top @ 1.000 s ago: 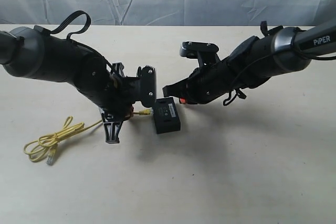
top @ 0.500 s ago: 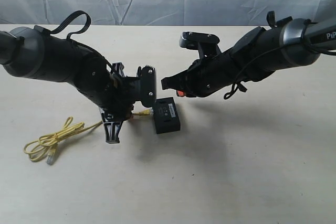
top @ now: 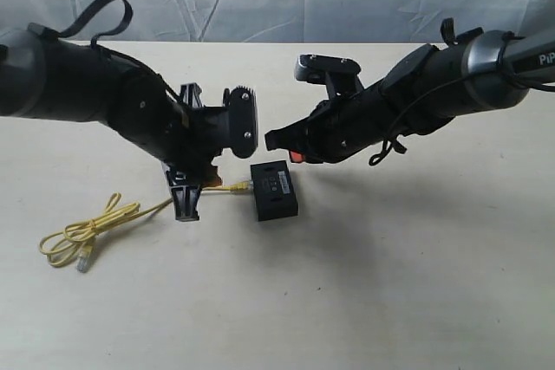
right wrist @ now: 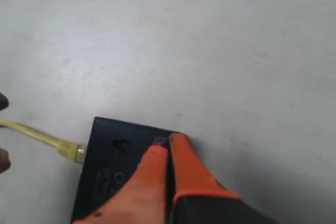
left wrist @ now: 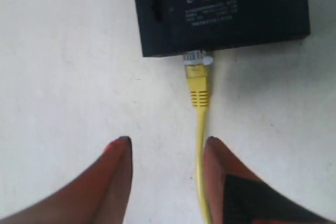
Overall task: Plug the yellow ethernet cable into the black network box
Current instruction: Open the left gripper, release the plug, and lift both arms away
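Left wrist view: black network box (left wrist: 226,19) lies flat on the bench (left wrist: 63,77), printed face up. Yellow ethernet cable (left wrist: 198,85) runs straight to the box's side wall. Its clear plug (left wrist: 195,56) sits at the port, with part of it showing outside the wall. Whether it has clicked fully home I cannot tell.

My left tool (left wrist: 168,141) stands part open and holds nothing. The cord passes just beside one finger (left wrist: 223,171), apart from the other. My right tool (right wrist: 167,139) is closed, orange fingers pressed together with nothing between them, tips over a box corner on the side away from the plug. Contact with the box is not clear from any view.

Exterior view: rest of the cord lies in a loose coil (top: 82,236) on the bench, well away from the box, beyond my left tool.

Handling, my judgement:
- Cord is light and limp and would buckle if pushed from far back.
- Best hold is the stiffer yellow boot just behind the plug.
- Box is light, smooth plastic, likely to slide when the plug is pressed, so brace the wall opposite the port.
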`<move>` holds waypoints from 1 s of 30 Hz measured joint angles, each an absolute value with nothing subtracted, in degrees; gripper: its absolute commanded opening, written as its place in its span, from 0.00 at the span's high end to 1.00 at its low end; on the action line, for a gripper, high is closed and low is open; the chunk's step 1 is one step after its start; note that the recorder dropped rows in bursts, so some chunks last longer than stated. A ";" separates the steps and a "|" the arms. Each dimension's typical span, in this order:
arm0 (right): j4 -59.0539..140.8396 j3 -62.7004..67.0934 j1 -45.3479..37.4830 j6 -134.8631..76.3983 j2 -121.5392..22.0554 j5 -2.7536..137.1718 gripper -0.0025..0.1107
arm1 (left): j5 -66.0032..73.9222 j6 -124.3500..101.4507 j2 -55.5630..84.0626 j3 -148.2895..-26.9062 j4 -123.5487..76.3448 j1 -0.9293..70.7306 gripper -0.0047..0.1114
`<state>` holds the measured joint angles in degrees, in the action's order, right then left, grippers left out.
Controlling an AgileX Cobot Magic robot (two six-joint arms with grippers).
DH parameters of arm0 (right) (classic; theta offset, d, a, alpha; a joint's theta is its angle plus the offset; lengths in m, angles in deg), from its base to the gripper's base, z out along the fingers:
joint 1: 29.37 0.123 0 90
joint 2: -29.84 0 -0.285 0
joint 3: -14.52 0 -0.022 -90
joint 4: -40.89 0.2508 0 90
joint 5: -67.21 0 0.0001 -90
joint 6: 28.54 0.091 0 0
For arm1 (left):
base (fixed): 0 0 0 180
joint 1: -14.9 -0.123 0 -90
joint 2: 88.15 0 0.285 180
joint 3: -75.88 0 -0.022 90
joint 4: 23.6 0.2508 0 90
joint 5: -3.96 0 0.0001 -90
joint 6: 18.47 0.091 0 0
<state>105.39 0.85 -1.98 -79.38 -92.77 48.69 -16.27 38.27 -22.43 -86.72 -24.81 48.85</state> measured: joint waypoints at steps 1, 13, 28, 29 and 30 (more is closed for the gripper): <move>105.28 0.85 -1.98 -79.38 -92.53 48.35 0.98 | -16.67 37.40 -21.67 -86.72 -24.81 48.85 0.62; 85.42 0.85 -4.73 -60.97 -83.62 37.02 0.98 | -28.09 12.15 -12.98 -86.84 -21.40 42.80 0.96; 58.81 -9.54 -16.40 -42.36 -57.81 25.16 0.98 | -38.78 -13.07 4.51 -86.62 -24.62 25.96 0.96; 56.57 -10.91 -16.65 -40.62 -54.94 25.59 0.98 | -38.78 -13.17 6.59 -86.32 -25.18 25.49 0.96; 53.20 -12.86 -16.80 -37.97 -51.95 25.88 0.98 | -38.19 -13.30 8.88 -85.55 -25.71 25.04 0.96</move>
<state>53.20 -12.86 -16.80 -37.97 -51.95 25.88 -38.19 -13.30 8.88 -85.55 -25.71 25.04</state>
